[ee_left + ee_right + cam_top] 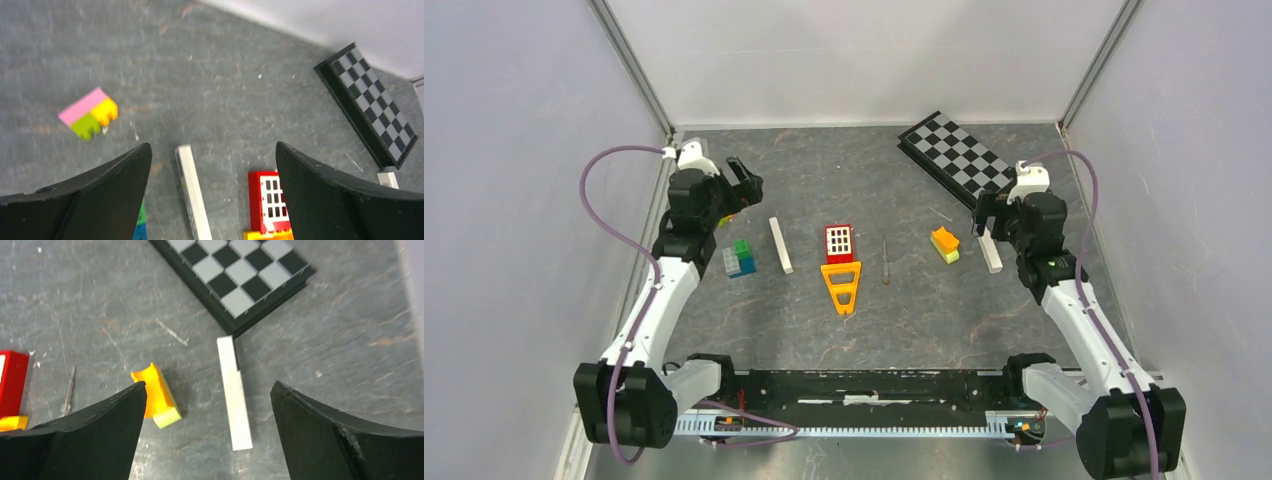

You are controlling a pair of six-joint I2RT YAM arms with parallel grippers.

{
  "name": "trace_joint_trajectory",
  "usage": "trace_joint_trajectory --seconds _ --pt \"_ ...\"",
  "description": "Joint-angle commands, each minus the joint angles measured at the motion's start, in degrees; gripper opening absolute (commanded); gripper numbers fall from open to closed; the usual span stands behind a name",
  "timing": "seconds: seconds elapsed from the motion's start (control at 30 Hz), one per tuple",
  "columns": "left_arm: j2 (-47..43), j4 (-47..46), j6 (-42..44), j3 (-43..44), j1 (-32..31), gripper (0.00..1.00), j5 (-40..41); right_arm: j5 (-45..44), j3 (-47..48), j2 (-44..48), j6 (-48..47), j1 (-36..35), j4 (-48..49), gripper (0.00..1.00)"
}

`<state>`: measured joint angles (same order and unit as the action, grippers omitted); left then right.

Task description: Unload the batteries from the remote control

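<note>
The left gripper point(213, 146) hangs wide open, empty, over one white remote point(192, 195); the right gripper point(208, 385) likewise over another white remote point(234, 395).

On the counter point(894, 330) a row runs left to right across the middle. It starts with a stack of toy blocks point(740, 258), with the left remote point(781, 245) just to its right. Next is a window brick point(839, 241) with a triangular piece point(841, 285) touching its near edge. Then come a thin rod tool point(885, 261), a small two-part block point(944, 245) and the right remote point(991, 252). Both remotes lie roughly front to back. The checkerboard point(957, 160) lies behind at the far right, its near corner just beside the right remote's far end. Another small block point(89, 113) sits behind and left of the left remote
</note>
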<state>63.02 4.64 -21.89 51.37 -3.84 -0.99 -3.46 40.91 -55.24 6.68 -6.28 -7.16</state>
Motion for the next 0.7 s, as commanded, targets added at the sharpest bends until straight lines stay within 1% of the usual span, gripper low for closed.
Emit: trace_joint_trajectory --seconds 0.0,0.07,0.1,0.13,0.23,0.3,0.4,0.43,0.5,0.57,0.67 --pt "-1.8 0.8 -8.2 -3.0 0.3 1.00 0.0 3.0 -2.9 -1.7 5.4 -0.1 -0.5 0.98" --pt "-2.1 0.3 -11.2 -4.4 0.3 1.00 -6.4 1.6 -4.5 -2.1 8.4 -0.1 -1.3 0.98" --pt "-2.0 -0.6 -12.6 -5.5 0.3 1.00 -12.0 1.2 -5.4 -2.3 9.6 -0.1 -1.5 0.98" --pt "-1.7 -2.7 -13.8 -6.8 0.3 1.00 -15.3 1.1 -6.0 -2.3 10.3 -0.1 -1.5 0.98" --pt "-0.8 0.9 -17.8 -8.1 1.1 1.00 -17.5 3.2 -6.6 -2.9 11.3 -0.1 -1.7 0.98" --pt "-0.9 -2.3 -19.5 -11.3 2.2 1.00 -21.1 7.9 -6.7 -2.5 9.8 -0.1 -1.7 0.98" --pt "-1.5 -9.7 -23.4 -15.6 3.7 1.00 -26.7 9.6 -7.7 -0.9 9.9 -0.1 -1.7 0.98" --pt "-1.6 -10.2 -24.4 -16.0 5.5 1.00 -27.3 9.8 -8.1 -0.2 9.9 0.0 -1.6 0.98" --pt "-2.0 -8.4 -24.8 -15.5 5.8 1.00 -27.2 10.9 -8.9 1.2 9.6 -0.1 -1.7 0.98" --pt "-3.0 -6.8 -23.6 -15.1 5.9 1.00 -27.3 14.0 -9.5 2.5 9.3 -0.1 -1.6 0.98" --pt "-5.4 -5.0 -20.6 -14.9 5.8 1.00 -27.0 18.8 -9.7 2.0 10.6 -0.4 -1.5 0.98"
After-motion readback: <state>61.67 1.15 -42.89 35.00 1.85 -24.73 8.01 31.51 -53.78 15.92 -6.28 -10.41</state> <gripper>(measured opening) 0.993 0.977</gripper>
